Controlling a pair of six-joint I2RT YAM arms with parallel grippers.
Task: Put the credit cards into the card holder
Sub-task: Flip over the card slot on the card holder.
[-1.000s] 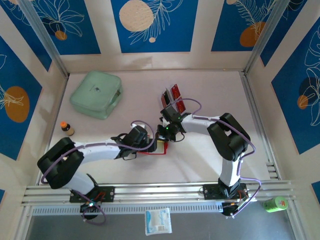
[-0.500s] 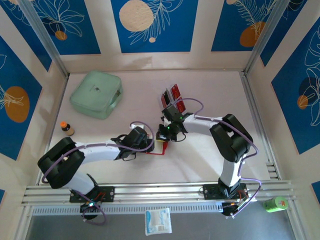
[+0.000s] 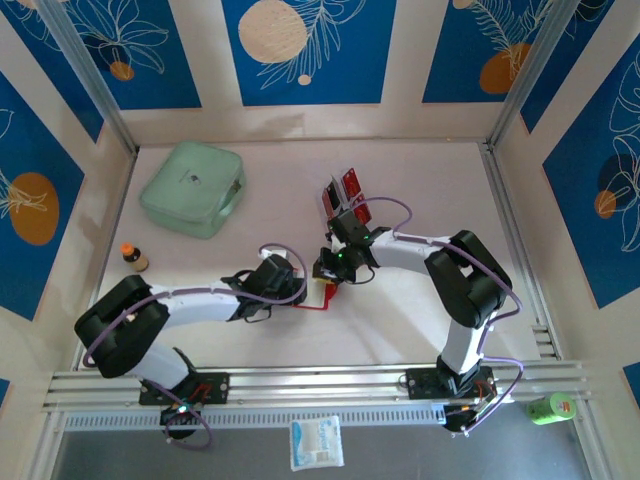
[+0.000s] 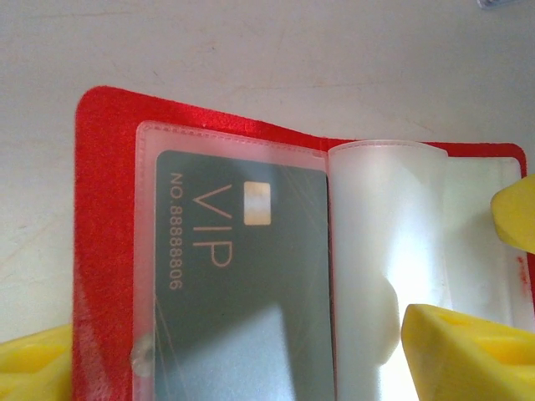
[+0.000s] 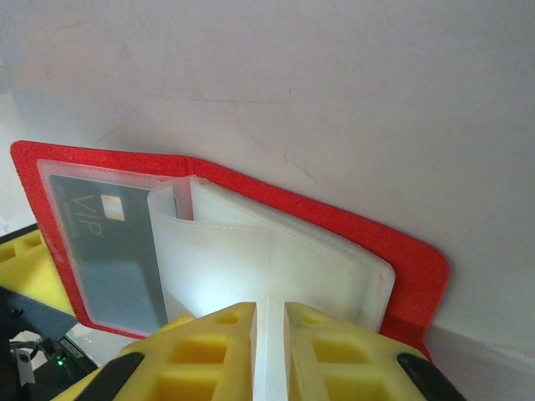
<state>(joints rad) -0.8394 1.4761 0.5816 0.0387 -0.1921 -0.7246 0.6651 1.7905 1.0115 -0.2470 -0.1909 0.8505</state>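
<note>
The card holder [image 4: 100, 209] lies open and face up mid-table, its long axis left-right, with a dark card [image 4: 234, 292] inside. The left gripper [image 4: 251, 363] straddles it, jaws wide apart. The right gripper [image 5: 269, 334] is opening slightly over a clear sleeve [image 5: 251, 251]. A green case [image 3: 193, 188] sits well behind-left of the holder and a card rack [image 3: 345, 200] near behind it. The holder has not moved, but the right elbow has shifted outward.

Pale table top [image 3: 430, 165], matte, faint scratches in close wrist views. Walls [image 3: 305, 118] on three sides: cream boards with deep blue panels [image 3: 330, 60], white leaf line drawings, cream disc [image 3: 272, 30], orange discs [image 3: 32, 208]. Aluminium posts [image 3: 88, 78] slant in both back corners. Metal rails [image 3: 320, 385] along near edge, dark grey floor strip [image 3: 420, 450] below. Light even, shadows soft.
</note>
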